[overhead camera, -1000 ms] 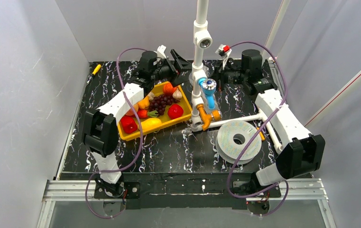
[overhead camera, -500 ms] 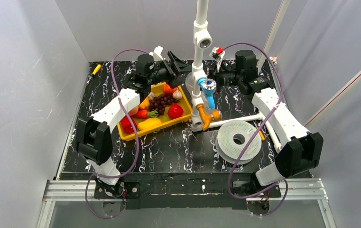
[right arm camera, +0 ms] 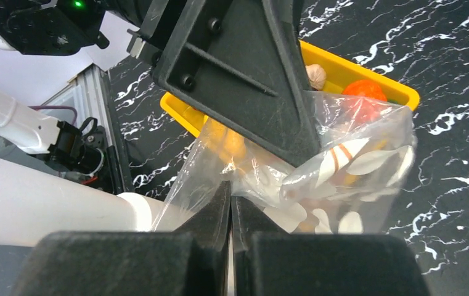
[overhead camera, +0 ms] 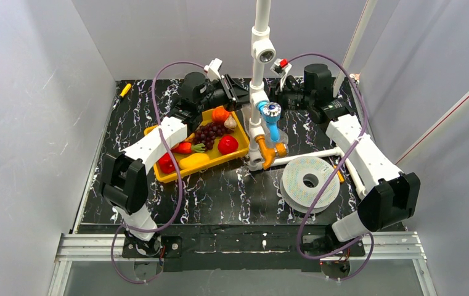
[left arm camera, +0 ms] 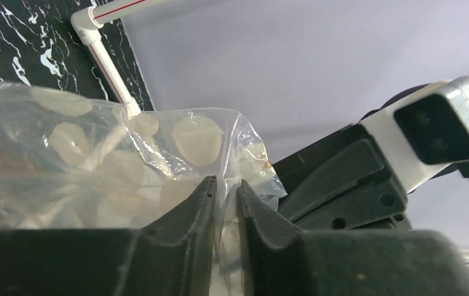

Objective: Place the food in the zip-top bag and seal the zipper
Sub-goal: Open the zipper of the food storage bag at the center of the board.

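The clear zip-top bag (left arm camera: 96,154) hangs at the back of the table by the white pole, crumpled and faint in the top view (overhead camera: 246,113). My left gripper (left arm camera: 225,185) has its jaws close together on a fold of the bag's film near one corner. My right gripper (right arm camera: 230,191) is shut on the bag's (right arm camera: 342,166) other side, facing the left gripper (right arm camera: 238,68). I cannot make out the zipper in the crumpled film. The food lies in the yellow tray (overhead camera: 176,176): purple grapes (overhead camera: 210,131), a red piece (overhead camera: 228,144), an orange one (overhead camera: 220,114) and a yellow one (overhead camera: 196,160).
A white PVC pole (overhead camera: 258,55) with blue and orange fittings (overhead camera: 270,114) stands right between the two grippers. A round white spool disc (overhead camera: 310,182) lies front right of it. A yellow-handled screwdriver (overhead camera: 124,90) sits at the far left corner.
My left gripper has shifted and risen a little by the pole, and its wide jaws have come together on the bag. The right gripper has stayed shut, shifting slightly.
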### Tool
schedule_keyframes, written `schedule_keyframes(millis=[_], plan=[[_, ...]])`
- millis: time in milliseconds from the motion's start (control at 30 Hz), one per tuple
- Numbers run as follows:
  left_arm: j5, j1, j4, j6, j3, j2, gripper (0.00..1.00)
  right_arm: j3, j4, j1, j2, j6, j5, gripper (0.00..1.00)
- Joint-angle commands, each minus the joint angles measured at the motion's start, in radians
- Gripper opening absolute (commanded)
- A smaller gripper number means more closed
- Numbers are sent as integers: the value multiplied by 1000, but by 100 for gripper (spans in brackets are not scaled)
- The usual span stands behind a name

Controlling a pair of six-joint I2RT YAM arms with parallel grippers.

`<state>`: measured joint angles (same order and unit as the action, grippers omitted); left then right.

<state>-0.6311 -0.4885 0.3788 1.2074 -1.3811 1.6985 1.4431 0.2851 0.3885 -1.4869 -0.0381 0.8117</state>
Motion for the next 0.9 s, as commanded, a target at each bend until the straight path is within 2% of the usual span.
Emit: schedule_keyframes(millis=[0,67,100,167,233,333,433,533,633,767,867], plan=[[-16,-7,-56,-105,-39,-45,4,-28,-100,11,73,-101,-76,9],[33,-7,-155,-198,-52,-84,0,-57,-90,12,94,-149,-142,23],[64,-7,-192,-240,-53,-105,0,-71,-77,12,105,-171,-171,26],[140,-6,-256,-328,-47,-164,0,-104,-34,13,141,-235,-317,48],[220,-7,-336,-417,-53,-212,0,-131,26,8,179,-310,-449,65],[300,-7,-417,-516,-50,-265,0,-156,111,6,230,-337,-559,82],[388,-8,-439,-585,-15,-328,0,-162,242,4,271,-391,-779,95],[485,-7,-430,-662,46,-409,0,-153,415,1,285,-442,-979,98],[560,-7,-461,-734,92,-499,0,-199,559,1,312,-474,-1048,98],[588,-7,-494,-822,169,-615,0,-378,569,1,435,-492,-978,98],[533,-8,-461,-875,263,-722,0,-487,542,2,551,-460,-811,97]])
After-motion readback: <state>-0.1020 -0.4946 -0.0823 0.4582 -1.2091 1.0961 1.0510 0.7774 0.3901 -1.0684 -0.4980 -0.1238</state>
